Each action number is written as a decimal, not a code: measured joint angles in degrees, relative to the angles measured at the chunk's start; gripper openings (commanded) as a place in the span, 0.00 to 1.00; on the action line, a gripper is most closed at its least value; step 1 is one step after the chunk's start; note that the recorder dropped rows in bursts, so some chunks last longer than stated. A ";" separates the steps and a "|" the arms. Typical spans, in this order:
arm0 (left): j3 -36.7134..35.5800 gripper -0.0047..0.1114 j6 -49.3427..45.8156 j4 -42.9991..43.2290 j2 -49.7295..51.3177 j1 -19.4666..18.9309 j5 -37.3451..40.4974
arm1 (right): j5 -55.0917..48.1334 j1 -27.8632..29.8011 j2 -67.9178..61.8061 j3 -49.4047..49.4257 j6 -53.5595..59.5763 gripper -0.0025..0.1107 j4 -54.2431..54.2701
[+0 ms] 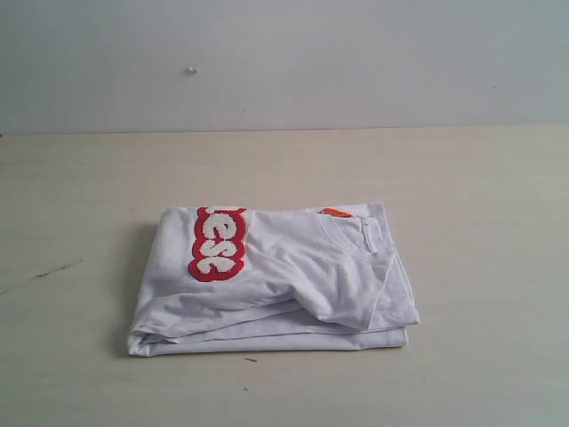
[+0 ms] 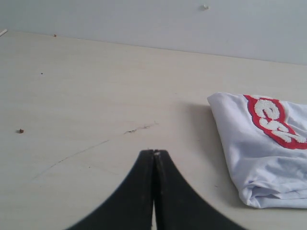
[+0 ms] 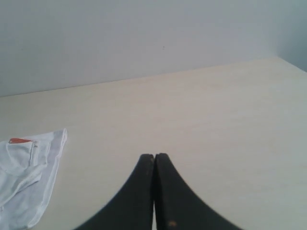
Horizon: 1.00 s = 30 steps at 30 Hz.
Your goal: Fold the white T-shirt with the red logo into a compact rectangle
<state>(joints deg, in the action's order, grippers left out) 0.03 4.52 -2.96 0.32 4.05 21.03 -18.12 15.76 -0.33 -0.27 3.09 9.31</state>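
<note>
You have 1 obstacle on the table [image 1: 80,178]: the folded T-shirt [image 1: 276,285], a low stack lying near the middle. Bare tabletop runs all around it, wide on both sides, with a band behind it up to the wall [image 1: 284,53] and a narrower strip in front. Your left gripper [image 2: 154,152], tips pressed together, is over bare wood, apart from the shirt. Your right gripper [image 3: 154,155], tips also together, has open table ahead to the wall.
</note>
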 measured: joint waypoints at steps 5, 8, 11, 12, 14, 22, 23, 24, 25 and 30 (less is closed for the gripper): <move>0.00 0.04 0.00 0.00 0.00 0.00 0.00 | -1.33 0.00 0.00 0.00 0.00 0.02 0.00; 0.00 0.04 0.00 0.00 0.00 0.00 0.00 | -1.43 0.00 0.00 0.00 0.00 0.02 0.00; 0.00 0.04 0.00 0.00 0.00 0.00 0.00 | -1.43 0.00 0.00 0.00 0.00 0.02 0.00; 0.00 0.04 0.00 0.00 0.00 0.00 0.00 | -1.43 0.00 0.00 0.00 0.00 0.02 0.00; 0.00 0.04 0.00 0.00 0.00 0.00 0.00 | -1.43 0.00 0.00 0.00 0.00 0.02 0.00; 0.00 0.04 0.00 0.00 0.00 0.00 0.00 | -1.43 0.00 0.00 0.00 0.04 0.02 0.00; 0.00 0.04 0.00 0.00 0.00 0.00 0.00 | -1.43 0.00 0.00 0.00 0.04 0.02 0.00; 0.00 0.04 0.00 0.00 0.00 0.00 0.00 | -1.43 0.00 0.00 0.00 0.04 0.02 0.00; 0.00 0.04 0.00 0.00 0.00 0.00 0.00 | -1.43 0.00 0.00 0.00 0.04 0.02 0.00; 0.00 0.04 0.00 0.00 0.00 0.00 0.00 | -1.43 0.00 0.00 0.00 0.04 0.02 0.00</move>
<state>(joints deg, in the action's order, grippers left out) 0.03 4.52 -2.96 0.32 4.05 21.03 -19.55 15.76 -0.33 -0.27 3.13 9.31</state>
